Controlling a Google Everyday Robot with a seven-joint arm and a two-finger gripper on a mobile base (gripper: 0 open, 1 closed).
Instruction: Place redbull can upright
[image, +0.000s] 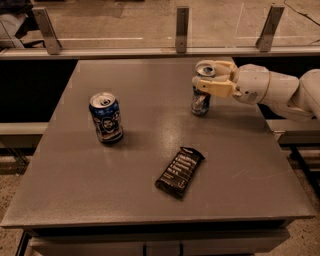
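Observation:
The redbull can is slim and silver with blue marking. It stands upright on the grey table at the far right. My gripper reaches in from the right and its cream fingers are open around the can's upper part, hiding its middle. The can's open top shows between the fingers and its base rests on the table.
A wider dark blue can with a face picture stands upright at the left. A dark snack bar wrapper lies flat in front of centre. A glass barrier with metal posts runs along the table's far edge.

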